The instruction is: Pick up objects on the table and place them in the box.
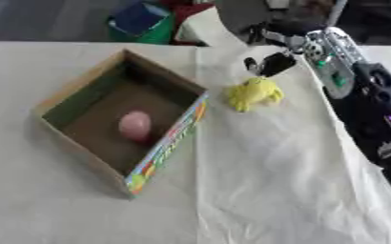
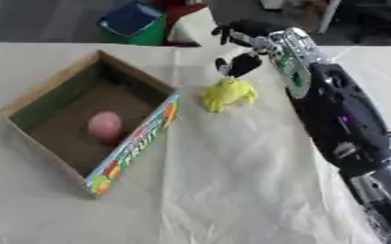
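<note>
The right robot hand [image 1: 270, 64] sits in the upper right of the frame, at the end of a black and silver arm [image 2: 336, 114] that runs in from the lower right edge. Its dark fingers [image 2: 242, 64] point mostly level, to the left, toward the middle of the picture. They are spread apart just above a small yellow soft toy [image 1: 254, 93], and their tips seem to meet the toy's top edge, but whether they are pinching it or only hovering at it cannot be told from either view.

The yellow toy lies on the bench [image 1: 257, 190], directly below and slightly left of the robot hand, in the upper middle of the frame. It rests on a pale, wrinkled cloth that covers the bench.

To the left of the toy, and close beside it without touching, stands an open cardboard box [image 1: 69, 90]. The box sits at an angle, filling the left centre of the frame, with a brightly printed side panel [image 1: 169, 145] facing the lower right. Inside it, on the brown floor, lies a pink rounded object [image 1: 135, 125].

Beyond the far edge of the bench, at the top of the frame, is a green bin with a blue item [image 1: 140, 19] on it.

The left robot hand does not appear.
</note>
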{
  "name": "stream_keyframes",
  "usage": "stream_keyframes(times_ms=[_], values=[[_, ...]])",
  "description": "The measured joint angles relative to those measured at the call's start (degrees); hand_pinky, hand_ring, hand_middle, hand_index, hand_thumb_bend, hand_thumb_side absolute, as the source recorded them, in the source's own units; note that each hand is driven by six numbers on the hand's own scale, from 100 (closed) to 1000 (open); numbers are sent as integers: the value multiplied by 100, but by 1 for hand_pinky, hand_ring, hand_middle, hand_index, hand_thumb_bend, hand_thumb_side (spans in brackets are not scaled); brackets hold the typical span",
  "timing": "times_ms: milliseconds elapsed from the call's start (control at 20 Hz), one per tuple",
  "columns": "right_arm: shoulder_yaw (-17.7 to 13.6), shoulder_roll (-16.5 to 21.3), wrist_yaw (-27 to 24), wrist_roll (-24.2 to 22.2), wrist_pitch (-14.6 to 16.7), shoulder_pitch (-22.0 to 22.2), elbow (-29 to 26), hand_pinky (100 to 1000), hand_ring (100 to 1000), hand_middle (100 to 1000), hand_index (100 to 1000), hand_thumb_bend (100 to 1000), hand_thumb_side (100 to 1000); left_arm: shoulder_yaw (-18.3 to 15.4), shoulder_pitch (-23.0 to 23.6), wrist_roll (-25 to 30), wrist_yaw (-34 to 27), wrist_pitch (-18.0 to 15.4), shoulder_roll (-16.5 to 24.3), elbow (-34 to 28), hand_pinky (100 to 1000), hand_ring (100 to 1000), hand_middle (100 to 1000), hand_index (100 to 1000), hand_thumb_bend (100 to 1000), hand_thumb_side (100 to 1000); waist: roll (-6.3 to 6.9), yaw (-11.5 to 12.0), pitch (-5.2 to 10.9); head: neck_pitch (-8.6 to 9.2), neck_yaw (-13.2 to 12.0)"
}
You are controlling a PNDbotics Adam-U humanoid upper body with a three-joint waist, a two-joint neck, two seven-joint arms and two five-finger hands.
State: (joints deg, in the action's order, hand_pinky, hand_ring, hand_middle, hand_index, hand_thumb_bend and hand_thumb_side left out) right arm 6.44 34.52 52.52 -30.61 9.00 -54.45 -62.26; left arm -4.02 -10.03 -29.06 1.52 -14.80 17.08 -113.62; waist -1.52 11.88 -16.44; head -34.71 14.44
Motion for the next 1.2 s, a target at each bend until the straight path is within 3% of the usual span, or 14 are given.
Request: stream_keyframes(times_ms=[300, 450, 550, 600, 850, 1050, 1200], values=[[53, 31, 168, -103, 211, 2, 294, 760, 867, 810, 1000, 100, 398, 0, 0, 2, 0, 2, 0, 0, 526, 629, 619, 738, 100, 920, 0, 15, 0, 4, -24], [67, 94, 178, -162, 303, 19, 373, 762, 866, 807, 1000, 100, 318, 0, 0, 6, 0, 6, 0, 0, 526, 629, 619, 738, 100, 918, 0, 18, 0, 4, -40], [71, 149, 131, -230, 372, 61, 389, 762, 864, 804, 1000, 100, 213, 0, 0, 10, 1, 10, 0, 0, 526, 629, 619, 738, 100, 913, -1, 18, 0, 4, -58], [75, 173, 84, -265, 406, 70, 388, 762, 861, 799, 1000, 100, 210, 0, 0, 12, 1, 12, 0, 0, 526, 629, 619, 738, 100, 913, -1, 18, 0, 4, -70], [104, 358, -292, -451, 539, 134, 202, 759, 857, 790, 1000, 100, 218, 0, -1, 24, 3, 22, 0, 0, 526, 629, 619, 737, 100, 915, -11, 14, 0, 5, -106], [127, 532, -598, -584, 507, 217, 15, 757, 859, 796, 1000, 100, 357, 1, -2, 26, 4, 24, 0, 0, 526, 629, 619, 737, 100, 915, -38, 13, 0, 6, -129], [137, 624, -730, -646, 476, 278, -58, 755, 852, 783, 1000, 100, 346, 1, -2, 26, 4, 24, 0, 0, 526, 629, 619, 737, 100, 914, -37, 13, 0, 8, -147]])
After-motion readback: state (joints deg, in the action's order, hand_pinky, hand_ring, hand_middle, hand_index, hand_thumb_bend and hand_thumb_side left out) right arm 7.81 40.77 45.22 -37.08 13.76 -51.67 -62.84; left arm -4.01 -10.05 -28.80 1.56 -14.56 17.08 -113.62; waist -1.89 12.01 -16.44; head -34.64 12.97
